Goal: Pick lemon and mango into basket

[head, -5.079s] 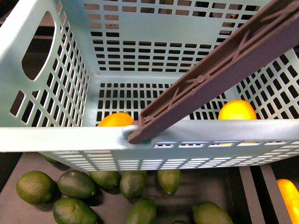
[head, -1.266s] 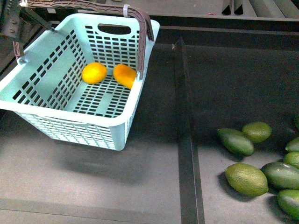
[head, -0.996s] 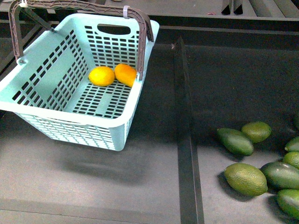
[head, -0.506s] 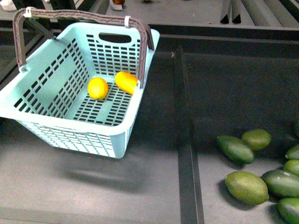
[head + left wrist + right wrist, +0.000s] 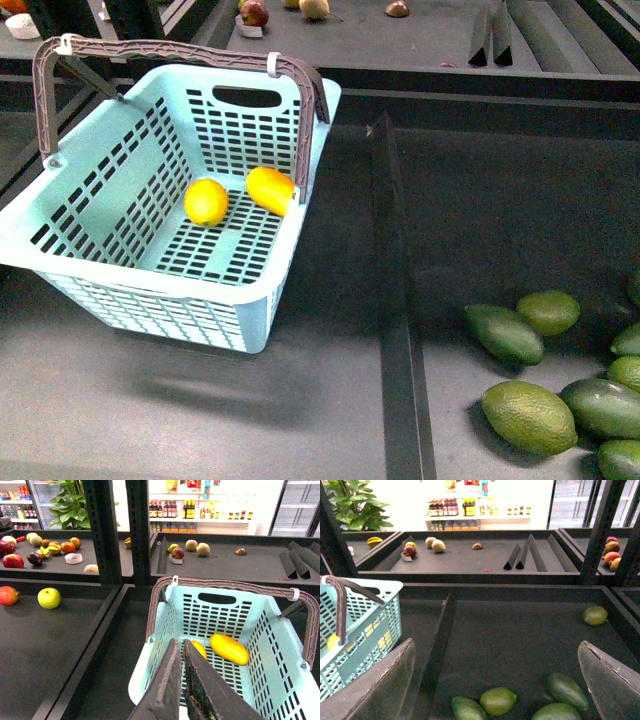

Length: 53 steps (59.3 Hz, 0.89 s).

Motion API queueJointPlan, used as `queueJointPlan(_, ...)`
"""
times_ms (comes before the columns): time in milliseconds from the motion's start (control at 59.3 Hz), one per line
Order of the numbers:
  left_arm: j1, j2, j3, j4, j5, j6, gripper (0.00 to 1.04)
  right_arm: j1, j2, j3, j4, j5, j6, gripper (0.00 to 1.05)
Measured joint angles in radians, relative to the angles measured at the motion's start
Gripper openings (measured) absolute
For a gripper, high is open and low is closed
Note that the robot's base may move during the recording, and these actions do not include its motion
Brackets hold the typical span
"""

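The left gripper (image 5: 181, 652) has its jaws pressed nearly together with nothing between them, above the near rim of the basket (image 5: 150, 285). The right gripper (image 5: 495, 655) is spread wide and empty; only its two fingertips show, at the frame edges. The basket is tilted on the dark shelf. On its slotted floor the mango (image 5: 271, 189) lies just beside the lemon (image 5: 206, 201). In the left wrist view the closed jaws hide most of the lemon.

Basket (image 5: 150, 290) earlier filled front view from close up; now seen whole, well apart from green fruits (image 5: 527, 412). Lemon (image 5: 206, 201) rolled away from mango (image 5: 271, 189), now near it, toward basket's middle floor.
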Motion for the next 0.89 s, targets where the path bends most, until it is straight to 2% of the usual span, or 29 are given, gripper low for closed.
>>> queueJointPlan(489,0.0,-0.38,-0.014,-0.343,0.0,0.0,0.03,0.0,0.0,0.0,0.0,0.0,0.0,0.96)
queueJointPlan(894,0.0,-0.558,-0.014,-0.518,0.0,0.0,0.03,0.0,0.0,0.0,0.0,0.0,0.0,0.96)
